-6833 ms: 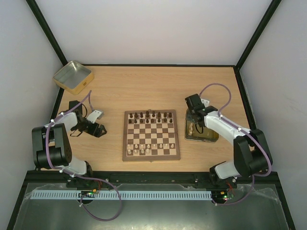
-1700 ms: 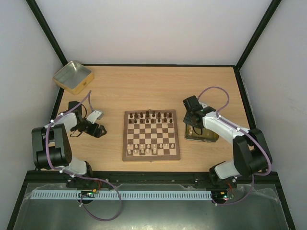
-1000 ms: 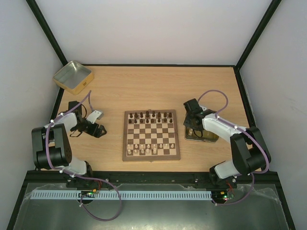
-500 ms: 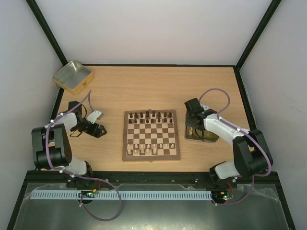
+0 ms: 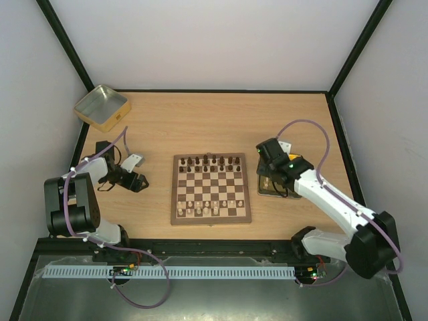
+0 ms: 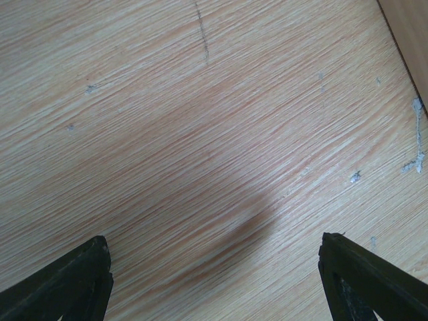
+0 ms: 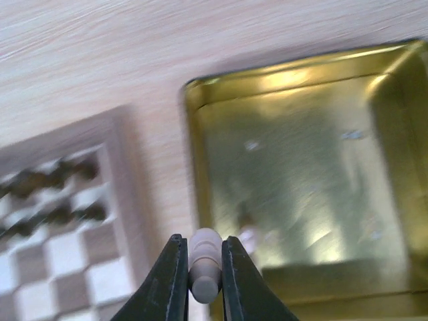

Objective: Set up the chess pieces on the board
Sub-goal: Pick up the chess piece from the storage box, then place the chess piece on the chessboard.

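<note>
Right wrist: chess piece (image 7: pixel 204 262) newly in right pincer (image 7: pixel 204 241), above tin (image 7: pixel 301 160)

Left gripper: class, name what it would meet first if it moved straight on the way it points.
The bare wooden table; nothing else shows between the left gripper's open fingers. Distance unclear.

Shows the right gripper (image 7: pixel 202 242) pinching one cream-white chess piece (image 7: pixel 204 267), jaws drawn in from their wider stance of a second earlier. Places the gripper over the board-side edge of the gold tin (image 7: pixel 294 70), just beside the board (image 7: pixel 60 221), instead of down inside the tin as in the earlier views. Marks the right arm (image 5: pixel 328 197) in a new pose: elbow swung out and down toward the near right corner, forearm stretched long, cable loop (image 5: pixel 304 121) arched taller.
</note>
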You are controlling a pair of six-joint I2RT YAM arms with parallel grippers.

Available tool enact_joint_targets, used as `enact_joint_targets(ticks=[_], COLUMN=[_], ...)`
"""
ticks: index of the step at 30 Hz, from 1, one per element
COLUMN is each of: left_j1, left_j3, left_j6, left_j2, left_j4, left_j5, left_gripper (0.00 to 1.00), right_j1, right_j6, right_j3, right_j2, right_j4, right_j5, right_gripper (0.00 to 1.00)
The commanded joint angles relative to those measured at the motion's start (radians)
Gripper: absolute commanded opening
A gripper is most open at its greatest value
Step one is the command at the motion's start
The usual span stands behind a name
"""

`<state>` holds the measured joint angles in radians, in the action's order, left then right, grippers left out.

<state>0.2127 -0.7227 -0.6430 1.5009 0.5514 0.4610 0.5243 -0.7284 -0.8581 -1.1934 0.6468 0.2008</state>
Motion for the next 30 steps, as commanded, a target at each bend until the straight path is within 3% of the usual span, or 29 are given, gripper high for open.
enact_joint_targets(ticks=[1,7,14,30], left_j1=[0.002,-0.004,-0.011,-0.014], left_j3=[0.034,0.037,0.046,0.046], left_j6=[0.023,0.035,0.047,0.046], left_j2=[0.003,-0.001,-0.02,-0.019], left_j4=[0.065,0.055,0.044,0.044], left_j5=[-0.035,-0.052,-0.068,-0.07], left_gripper=[0.84,0.84,0.84,0.84], right_j1=[0.173,0.462,0.65,0.729], right_j6=[-0.132,-0.314,-0.403,-0.422], right_j3=[0.008,0.056,0.079,0.067], right_j2=[0.084,0.078,-0.015,-0.123], right_j4=[0.084,0.067,0.004,-0.065], right_j5=[-0.021,0.012,0.02,-0.018], right_gripper=[0.08,0.08,0.08,0.08])
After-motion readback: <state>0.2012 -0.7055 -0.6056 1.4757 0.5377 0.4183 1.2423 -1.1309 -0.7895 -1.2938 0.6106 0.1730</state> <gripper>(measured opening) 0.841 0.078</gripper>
